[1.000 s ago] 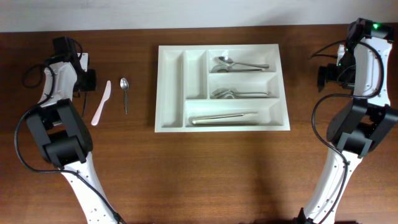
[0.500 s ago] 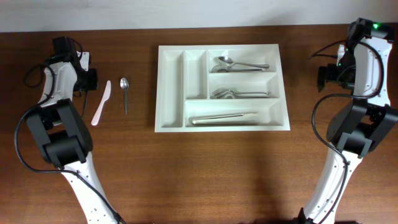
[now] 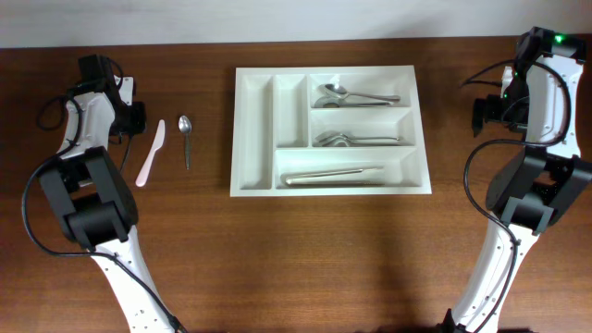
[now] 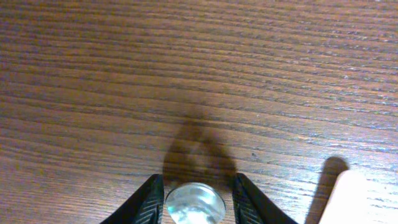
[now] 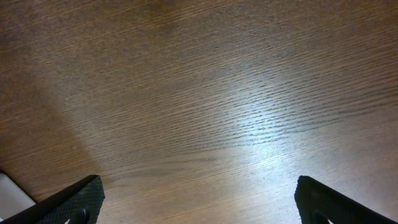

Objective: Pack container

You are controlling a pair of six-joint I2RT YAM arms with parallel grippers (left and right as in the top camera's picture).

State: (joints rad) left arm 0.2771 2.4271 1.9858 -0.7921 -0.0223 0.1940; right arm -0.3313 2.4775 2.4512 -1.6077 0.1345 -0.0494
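Note:
The container (image 3: 331,191), a white five-compartment cutlery tray, lies in the middle of the table in the overhead view. Its three long slots hold metal spoons (image 3: 356,95), more spoons (image 3: 356,140) and long metal pieces (image 3: 333,174). The two narrow upright slots look empty. My left gripper (image 3: 132,117) hangs near the table's far left. Its jaws (image 4: 194,186) are slightly apart, with a small shiny round thing between them that I cannot identify. My right gripper (image 3: 481,113) is at the far right, with its jaws (image 5: 199,186) wide open and empty over bare wood.
A pale pink plastic knife (image 3: 151,154) and a metal spoon (image 3: 186,141) lie on the table left of the tray. The knife's rounded end also shows in the left wrist view (image 4: 351,199). A white corner (image 5: 9,193) shows at the right wrist view's lower left.

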